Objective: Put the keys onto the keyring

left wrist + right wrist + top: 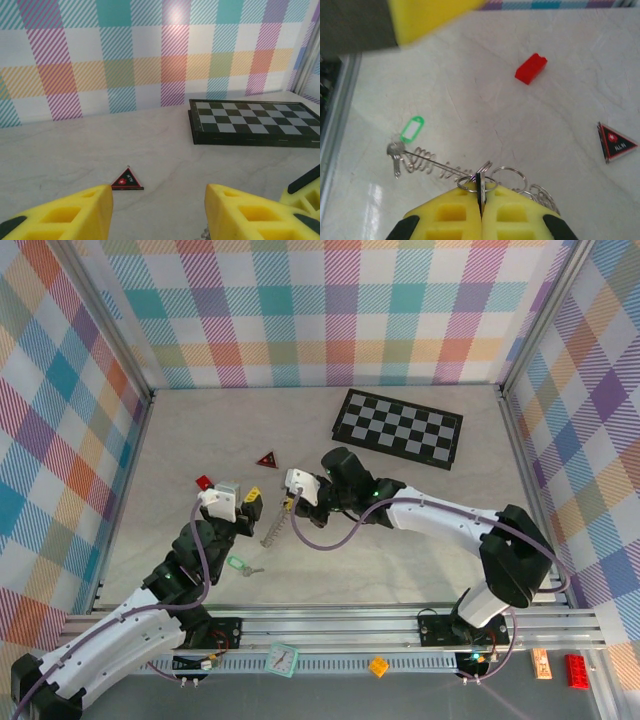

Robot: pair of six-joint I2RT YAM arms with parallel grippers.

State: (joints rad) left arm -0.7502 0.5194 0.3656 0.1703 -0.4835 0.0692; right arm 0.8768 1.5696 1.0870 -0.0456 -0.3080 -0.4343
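My right gripper is shut on one end of the keyring, a bunch of wire loops. A thin dark flat piece stands edge-on between its fingertips. From there a stretched wire coil runs down-left but ends short of the silver keys with the green tag, which lie on the table. In the top view the coil hangs from the right gripper, and the green tag lies below it. My left gripper is just left of the coil, open with nothing between its fingers.
A red triangle and a small red brick lie beyond the grippers. A folded chessboard sits at the back right. Plaid walls close in the table on three sides, and a metal rail runs along the near edge.
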